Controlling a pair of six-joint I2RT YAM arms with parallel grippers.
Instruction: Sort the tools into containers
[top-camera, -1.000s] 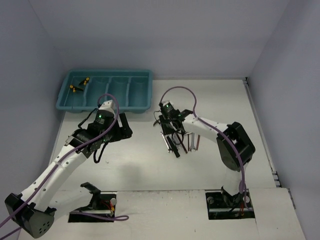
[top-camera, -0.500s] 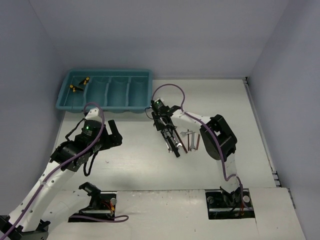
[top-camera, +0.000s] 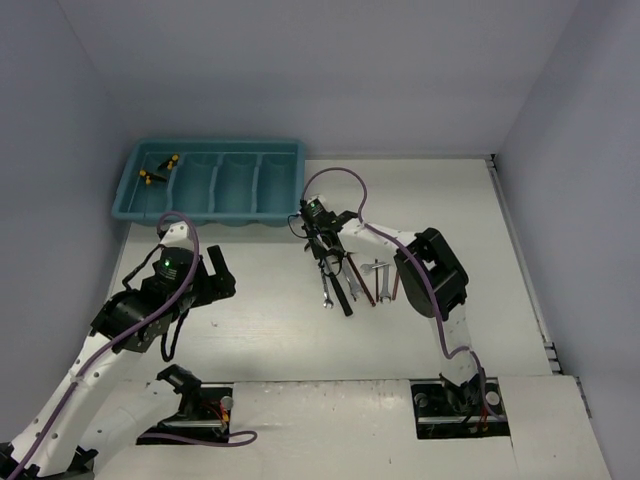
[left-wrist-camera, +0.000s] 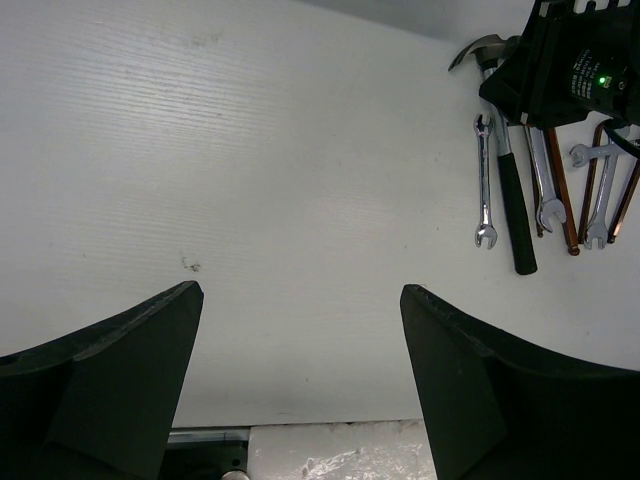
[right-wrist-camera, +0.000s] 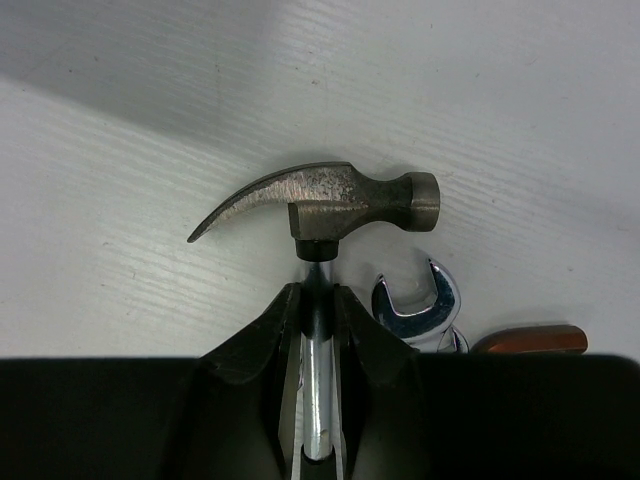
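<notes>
My right gripper (top-camera: 322, 243) is shut on the silver shaft of the small hammer (right-wrist-camera: 330, 200), just below its head; the hammer lies at table level and its dark handle (top-camera: 342, 293) points toward me. Silver wrenches (top-camera: 327, 286) and thin dark red keys (top-camera: 395, 285) lie beside it; one wrench's open end (right-wrist-camera: 420, 300) is right of my fingers (right-wrist-camera: 370, 340). The teal tray (top-camera: 290, 180) stands at the back left, with yellow-and-black pieces (top-camera: 155, 170) in its leftmost compartment. My left gripper (top-camera: 217, 277) is open and empty over bare table (left-wrist-camera: 300, 290).
The left wrist view shows the hammer (left-wrist-camera: 515, 220), a wrench (left-wrist-camera: 485, 180) and the right gripper's body (left-wrist-camera: 570, 70) at its upper right. Grey walls close in the table on three sides. The arm bases sit at the near edge.
My left arm has pulled back from the tray toward the near left. My right gripper has shifted left to the hammer's head end and now grips its shaft.
</notes>
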